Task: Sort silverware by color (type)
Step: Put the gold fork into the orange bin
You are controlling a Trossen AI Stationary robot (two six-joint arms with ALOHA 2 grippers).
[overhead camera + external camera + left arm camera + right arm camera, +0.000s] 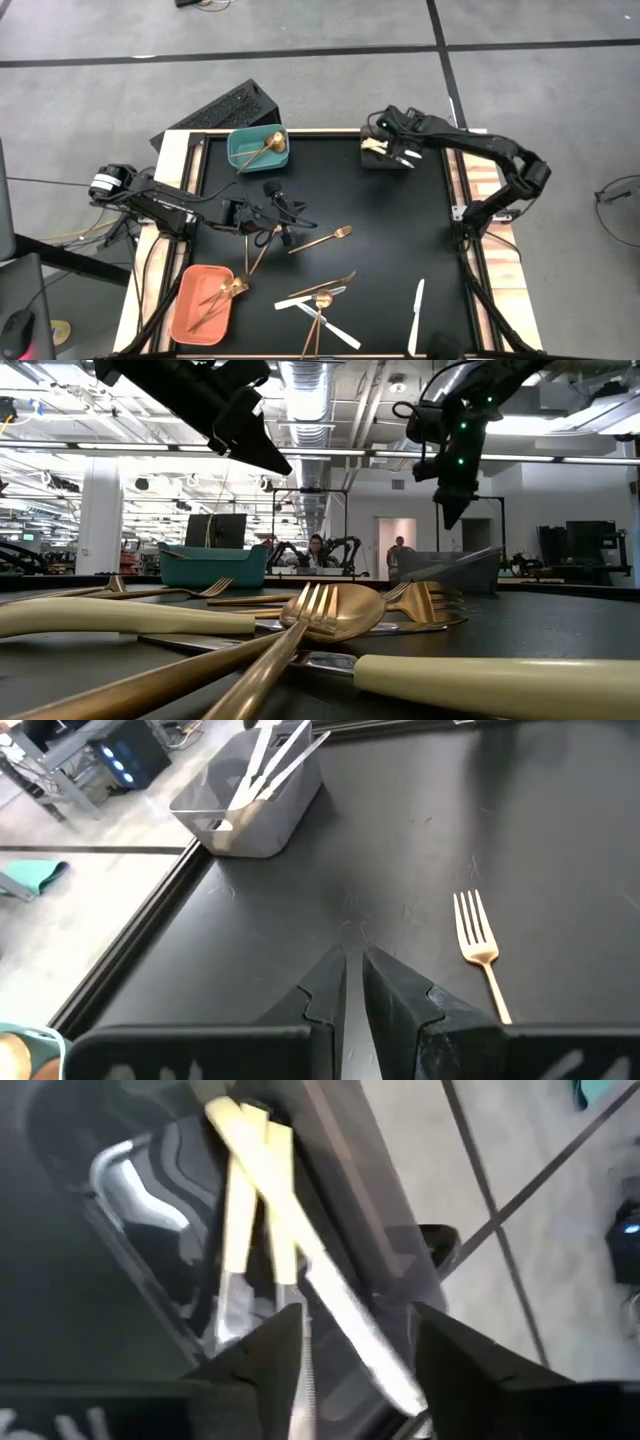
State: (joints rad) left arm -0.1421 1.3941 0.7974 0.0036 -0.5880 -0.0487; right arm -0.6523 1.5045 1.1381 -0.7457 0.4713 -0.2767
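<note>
The silverware is thin and small: gold forks and spoons, and knives with cream-white handles and pale blades. It lies in several places on the black mat. A gold spoon sits in the teal bin near the mat's far left corner, gold pieces lie in the salmon bin at the near left corner, and several knives lie side by side in the black bin near the far right corner. One fork lies alone near the mat's middle, a crossed heap of gold pieces and knives lies by the near edge, and a single knife lies toward the near right.

The right gripper hangs over the black bin with its fingers spread apart; a knife blade shows between them, and they hold nothing. The left gripper hovers left of the mat's middle with its fingers nearly together, only a thin slit between, holding nothing; the lone fork lies just beside it.

The mat sits in a pale wooden frame on a grey floor. Across the table, the low view shows a large hall with ceiling lights, white columns, and two people far back.
</note>
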